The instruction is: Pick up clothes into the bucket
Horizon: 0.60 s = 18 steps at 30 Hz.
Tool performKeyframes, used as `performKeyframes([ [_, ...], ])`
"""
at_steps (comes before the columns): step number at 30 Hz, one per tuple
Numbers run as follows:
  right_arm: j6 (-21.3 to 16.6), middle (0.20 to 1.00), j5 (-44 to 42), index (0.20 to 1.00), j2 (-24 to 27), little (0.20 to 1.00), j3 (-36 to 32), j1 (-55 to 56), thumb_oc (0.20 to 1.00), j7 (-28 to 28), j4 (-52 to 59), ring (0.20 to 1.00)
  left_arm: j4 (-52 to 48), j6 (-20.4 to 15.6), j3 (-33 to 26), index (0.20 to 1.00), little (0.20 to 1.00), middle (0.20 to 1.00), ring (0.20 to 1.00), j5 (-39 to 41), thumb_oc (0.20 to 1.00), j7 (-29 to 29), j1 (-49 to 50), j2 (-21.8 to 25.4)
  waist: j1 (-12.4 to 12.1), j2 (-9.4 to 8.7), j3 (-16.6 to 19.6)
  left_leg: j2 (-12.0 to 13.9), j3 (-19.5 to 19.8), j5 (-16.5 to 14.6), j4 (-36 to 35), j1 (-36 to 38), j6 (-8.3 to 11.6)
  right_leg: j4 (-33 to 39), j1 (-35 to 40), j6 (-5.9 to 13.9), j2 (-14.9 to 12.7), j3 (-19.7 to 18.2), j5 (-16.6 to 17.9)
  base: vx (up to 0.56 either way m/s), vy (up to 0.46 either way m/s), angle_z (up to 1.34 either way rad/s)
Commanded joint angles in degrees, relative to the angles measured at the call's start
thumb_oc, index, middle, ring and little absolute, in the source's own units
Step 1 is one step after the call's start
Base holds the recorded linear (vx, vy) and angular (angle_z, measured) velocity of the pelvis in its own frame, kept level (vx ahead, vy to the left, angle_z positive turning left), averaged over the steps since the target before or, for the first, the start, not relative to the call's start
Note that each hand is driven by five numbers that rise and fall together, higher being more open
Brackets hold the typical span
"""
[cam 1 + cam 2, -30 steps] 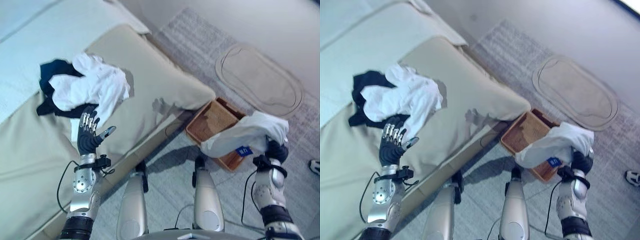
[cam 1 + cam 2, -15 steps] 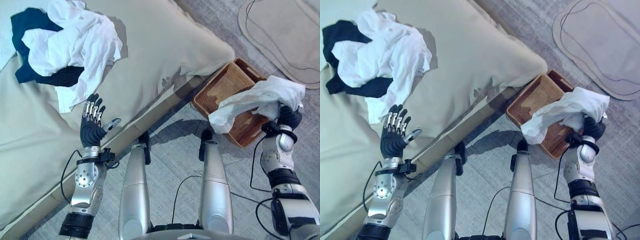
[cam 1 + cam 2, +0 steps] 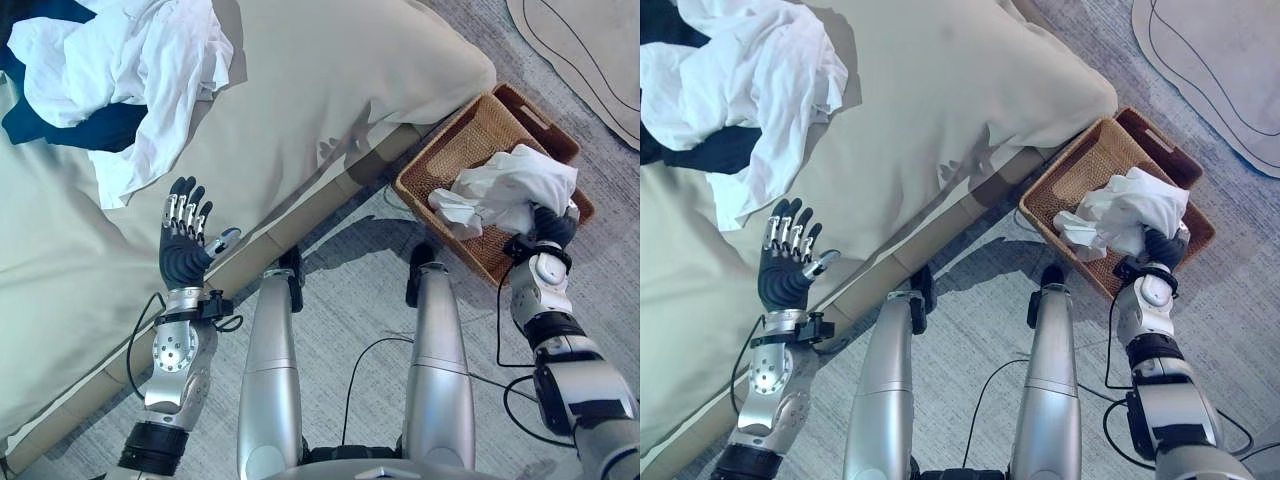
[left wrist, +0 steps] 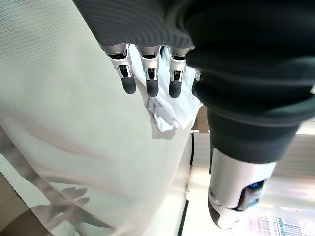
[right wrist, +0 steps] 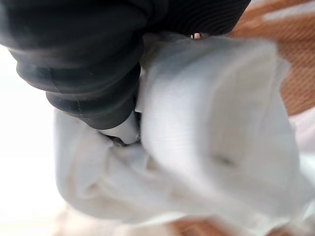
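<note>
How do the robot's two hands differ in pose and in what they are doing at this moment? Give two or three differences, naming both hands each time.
The left hand is open with fingers straight; the right hand is closed round a white garment.
The left hand holds nothing; the right hand carries cloth.
The left hand is raised beside the bed; the right hand is over the wicker basket on the floor.
Both wear dark ribbed covers.

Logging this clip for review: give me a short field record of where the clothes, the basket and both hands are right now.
held garment: white cloth, bunched over the wicker basket
right hand: at the cloth, fingers hidden in it
left hand: open, raised at the bed's edge, holding nothing
remaining clothes: white garment and dark garment piled on the bed
</note>
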<state>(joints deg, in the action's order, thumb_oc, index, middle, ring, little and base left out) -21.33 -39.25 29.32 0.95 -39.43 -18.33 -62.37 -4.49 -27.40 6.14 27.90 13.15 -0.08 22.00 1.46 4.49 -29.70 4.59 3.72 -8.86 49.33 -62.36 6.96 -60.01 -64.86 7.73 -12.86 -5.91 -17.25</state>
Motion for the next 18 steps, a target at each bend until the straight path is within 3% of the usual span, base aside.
performKeyframes([
  [1,2.32,0.2,9.68,0.2,3.45,0.2,4.95,-0.16,0.2,-1.7,-3.63,0.2,-4.38,-4.2,1.23,1.0,1.0,1.0,1.0,-0.33,1.0,1.42,2.25,1.59,-0.19,1.14,5.61,-4.2,-3.74,-8.33,8.81,-4.01,-5.8,6.46,-2.83,-1.92,2.28,1.99,7.48,0.0,0.0,0.0],
  [6,5.96,0.2,19.85,0.2,5.46,0.2,9.25,-2.73,0.2,-3.57,-7.15,0.2,-5.44,-4.16,1.5,1.0,1.0,1.0,1.0,-0.73,1.0,1.89,2.49,2.01,-0.5,1.19,6.11,-4.48,-3.77,-8.28,9.35,-5.23,-5.93,5.74,-4.2,-1.84,2.07,1.77,7.51,0.01,0.005,0.03],
  [15,6.96,0.2,20.08,0.2,6.16,0.2,7.91,-5.05,0.2,-5.55,-10.75,0.2,-6.07,-3.95,0.5,1.0,1.0,1.0,1.0,-0.24,1.0,2.52,2.09,2.06,-0.52,0.81,7.85,-4.99,-3.87,-7.7,8.18,-5.51,-5.87,6.61,-4.52,-1.92,2.01,1.58,7.74,0.0,0.003,0.01],
  [16,6.94,0.41,20.07,0.41,6.17,0.41,7.9,-5.06,0.41,-5.54,-10.78,0.41,-6.06,-3.95,0.51,1.0,1.0,1.0,1.0,-0.24,1.0,2.53,2.08,2.07,-0.53,0.81,7.86,-5.0,-3.87,-7.68,8.15,-5.51,-5.87,6.63,-4.51,-1.92,2.0,1.58,7.75,0.0,0.0,0.0],
  [17,6.73,1.0,19.36,1.0,6.05,1.0,7.13,-5.13,1.0,-6.39,-10.97,1.0,-5.97,-3.99,0.45,1.0,1.0,1.0,1.0,-0.23,1.0,2.67,2.12,1.88,-0.48,0.64,8.35,-5.15,-3.79,-7.52,7.64,-5.33,-5.84,7.0,-4.34,-1.99,1.96,1.41,7.83,0.0,0.0,0.0],
  [18,6.72,1.0,19.36,1.0,6.05,1.0,7.12,-5.11,1.0,-6.4,-10.96,1.0,-5.97,-3.99,0.46,1.0,1.0,1.0,1.0,-0.24,1.0,2.67,2.13,1.89,-0.48,0.63,8.36,-5.16,-3.8,-7.49,7.6,-5.31,-5.84,7.03,-4.32,-1.99,1.95,1.41,7.84,0.0,0.0,0.0],
])
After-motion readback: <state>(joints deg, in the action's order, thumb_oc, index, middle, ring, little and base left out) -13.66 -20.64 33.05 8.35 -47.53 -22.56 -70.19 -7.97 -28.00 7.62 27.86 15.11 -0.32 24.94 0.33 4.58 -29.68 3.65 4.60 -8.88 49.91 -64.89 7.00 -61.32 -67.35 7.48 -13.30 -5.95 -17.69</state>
